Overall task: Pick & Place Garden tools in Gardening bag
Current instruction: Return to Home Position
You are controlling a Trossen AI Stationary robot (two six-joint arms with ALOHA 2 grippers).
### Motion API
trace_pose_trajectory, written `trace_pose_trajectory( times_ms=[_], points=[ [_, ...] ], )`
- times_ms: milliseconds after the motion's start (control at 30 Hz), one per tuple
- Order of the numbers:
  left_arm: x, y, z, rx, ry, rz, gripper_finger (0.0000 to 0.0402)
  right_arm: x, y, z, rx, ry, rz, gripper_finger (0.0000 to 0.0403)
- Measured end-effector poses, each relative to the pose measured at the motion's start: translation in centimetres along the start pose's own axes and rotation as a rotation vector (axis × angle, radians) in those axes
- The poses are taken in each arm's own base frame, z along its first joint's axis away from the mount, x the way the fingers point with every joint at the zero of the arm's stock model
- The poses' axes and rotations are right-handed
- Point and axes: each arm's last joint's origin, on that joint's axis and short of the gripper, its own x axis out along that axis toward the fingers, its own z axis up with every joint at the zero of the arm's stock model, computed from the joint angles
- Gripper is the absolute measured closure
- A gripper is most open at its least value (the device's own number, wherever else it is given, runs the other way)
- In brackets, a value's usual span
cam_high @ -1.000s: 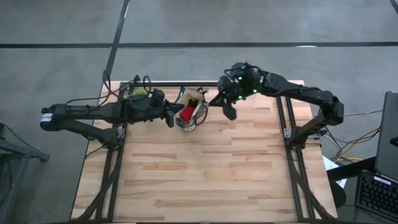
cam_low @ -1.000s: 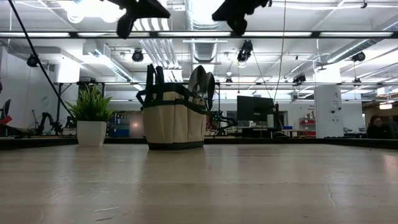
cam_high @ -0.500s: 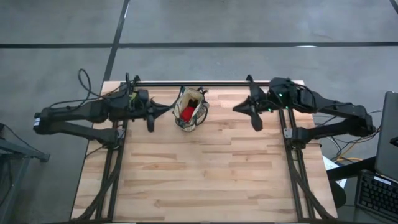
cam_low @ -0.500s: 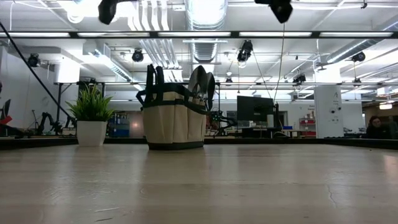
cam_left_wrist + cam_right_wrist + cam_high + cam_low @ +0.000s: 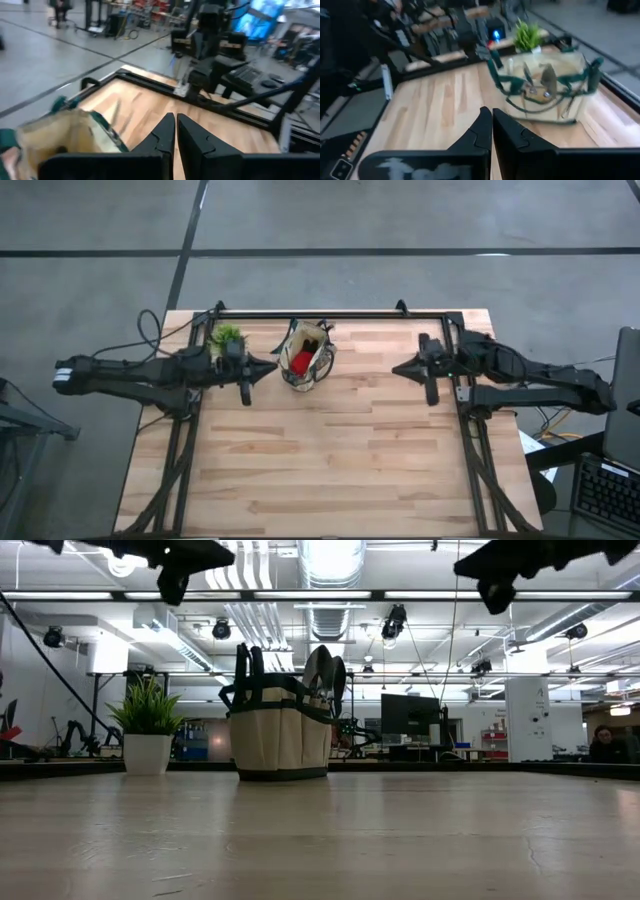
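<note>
The beige gardening bag [image 5: 307, 358] with dark trim stands upright on its base at the table's far middle; it also shows in the low view [image 5: 279, 735] and the right wrist view [image 5: 545, 85]. A red item [image 5: 302, 361] and metal trowel blades [image 5: 323, 668] sit in it. My left gripper [image 5: 262, 367] hangs shut and empty above the table, left of the bag. My right gripper [image 5: 403, 367] hangs shut and empty, well right of the bag. Pruning shears and grey shears do not show.
A small green potted plant [image 5: 226, 336] stands at the far left, beside my left arm; it also shows in the low view [image 5: 147, 730]. Bare wooden tabletop [image 5: 320, 460] stretches toward the near edge. A dark rail [image 5: 330, 313] runs along the far edge.
Both grippers have drawn away from the bag: my left toward the table's left edge, my right toward the right edge and a little toward the near edge. The potted plant has come out from under my left arm. The bag has stayed still.
</note>
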Motion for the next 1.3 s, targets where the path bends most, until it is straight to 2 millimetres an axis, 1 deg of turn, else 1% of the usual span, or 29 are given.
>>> trace_pose_trajectory(
  times_ms=[167, 267, 333, 467, 633, 900, 1200, 1300],
  points=[
    [-1.2, 0.6, -3.2, -0.019, 0.025, -0.029, 0.0381, -2.7, 0.2, -1.6, -0.051, -0.151, 0.003, 0.0394],
    [-1.8, 1.1, -4.9, -0.018, 0.040, -0.032, 0.0381, -3.7, -0.1, -3.7, -0.185, -0.122, -0.022, 0.0394],
    [-2.1, 1.5, -5.8, -0.036, 0.028, -0.014, 0.0381, -4.0, -0.4, -5.1, -0.211, -0.091, -0.029, 0.0394],
    [-2.6, 1.9, -6.7, -0.020, -0.064, -0.032, 0.0381, -4.4, -0.6, -6.8, -0.178, -0.150, -0.019, 0.0394],
    [-3.6, 2.5, -7.6, 0.011, -0.101, -0.033, 0.0381, -5.1, -0.8, -8.2, -0.186, -0.202, -0.015, 0.0394],
    [-4.7, 3.6, -9.7, 0.029, -0.148, 0.024, 0.0381, -5.0, -1.3, -10.4, -0.192, -0.238, -0.029, 0.0394],
    [-5.0, 4.6, -12.7, 0.015, -0.193, 0.024, 0.0381, -3.4, -2.3, -13.0, -0.220, -0.156, -0.043, 0.0394],
    [-5.0, 4.8, -13.2, 0.023, -0.169, 0.038, 0.0381, -2.9, -2.6, -13.9, -0.213, -0.126, -0.047, 0.0394]
  ],
)
